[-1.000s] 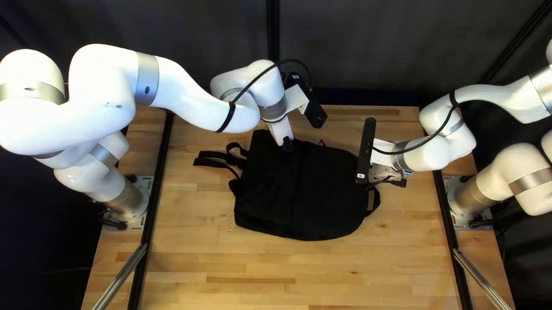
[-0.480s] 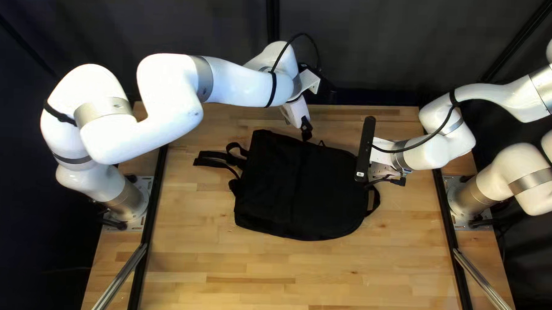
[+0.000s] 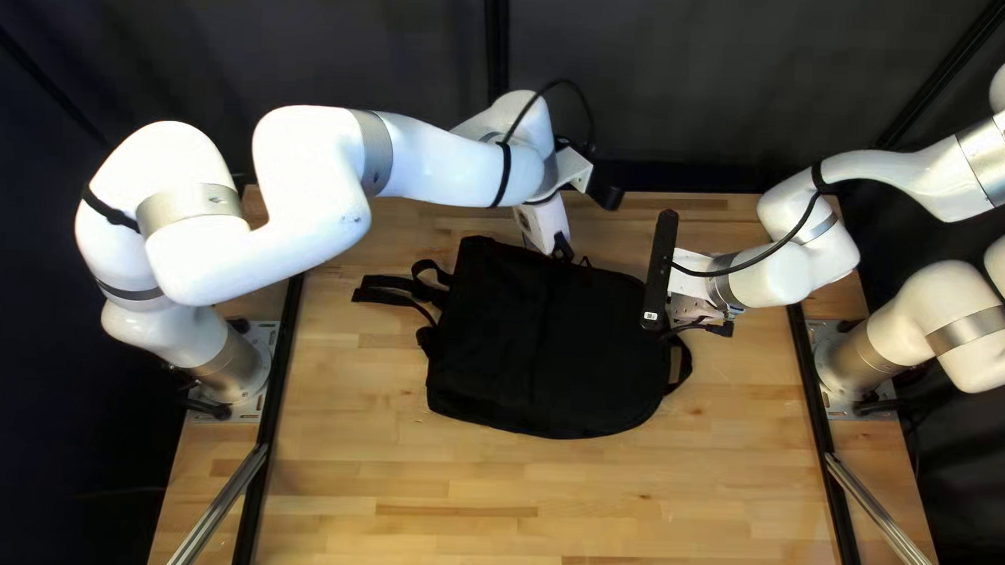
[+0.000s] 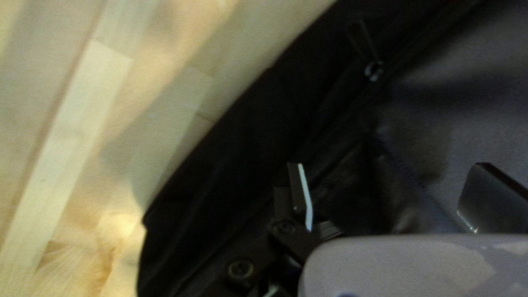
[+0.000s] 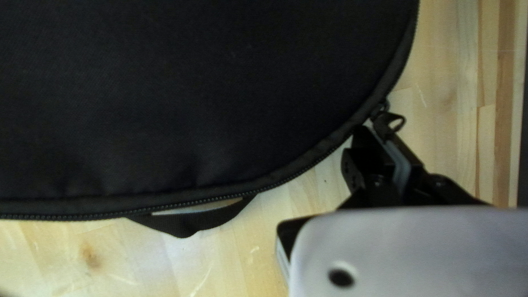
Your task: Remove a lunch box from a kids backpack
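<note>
Black fabric backpack (image 3: 545, 351) lies flat on pale wooden table (image 3: 461, 504). Lunch box not visible; presumably inside. Right pincer (image 5: 372, 130) clenched, apparently on small black zip pull (image 5: 396, 122) at the bag's rounded edge. Left pincer (image 4: 389, 165) released, fingers wide over the fabric. No opening visible. Judged early: unzipping, reaching in and lifting out all remain.

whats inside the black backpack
No contents can be made out: the backpack has black cloth covering its inside, so whether a lunch box is there cannot be told.
</note>
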You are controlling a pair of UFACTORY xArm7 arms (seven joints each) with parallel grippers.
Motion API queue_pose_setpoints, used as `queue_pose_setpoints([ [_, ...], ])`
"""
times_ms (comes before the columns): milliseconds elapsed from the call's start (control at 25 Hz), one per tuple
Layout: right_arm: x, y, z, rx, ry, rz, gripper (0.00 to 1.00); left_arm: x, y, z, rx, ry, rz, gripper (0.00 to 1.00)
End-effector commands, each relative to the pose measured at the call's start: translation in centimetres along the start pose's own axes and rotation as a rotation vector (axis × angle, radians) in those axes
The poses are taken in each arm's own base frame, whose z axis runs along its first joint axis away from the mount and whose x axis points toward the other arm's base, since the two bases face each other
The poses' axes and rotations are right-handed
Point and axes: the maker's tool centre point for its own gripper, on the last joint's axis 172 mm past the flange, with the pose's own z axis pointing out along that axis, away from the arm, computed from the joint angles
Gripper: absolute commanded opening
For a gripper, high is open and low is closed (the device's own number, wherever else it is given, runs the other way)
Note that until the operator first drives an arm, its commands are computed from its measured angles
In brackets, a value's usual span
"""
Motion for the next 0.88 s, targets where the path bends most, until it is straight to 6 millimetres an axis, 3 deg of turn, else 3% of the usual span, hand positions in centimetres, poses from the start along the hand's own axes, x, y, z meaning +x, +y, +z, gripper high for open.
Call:
queue_pose_setpoints([
  [40, 0.0, 0.0, -0.1, 0.000, 0.000, 0.000, 0.00, 0.1, -0.3, 1.2, -0.009, -0.019, 0.002, 0.05],
  [80, 0.0, 0.0, -0.1, 0.000, 0.001, 0.000, 0.00, 0.1, -0.4, 1.4, -0.009, -0.024, 0.007, 0.00],
  [520, 0.1, -0.4, -0.7, -0.003, 0.003, -0.007, 0.00, 0.8, -1.9, 0.3, 0.015, -0.020, -0.001, 0.00],
  [720, -0.4, -2.6, -0.6, 0.000, 0.009, -0.010, 0.00, 1.2, -2.7, -0.1, 0.031, 0.004, -0.026, 0.00],
  [880, -1.0, -4.4, -1.7, -0.004, 0.010, -0.015, 0.00, 1.2, -3.4, 0.2, 0.035, 0.018, -0.041, 0.00],
])
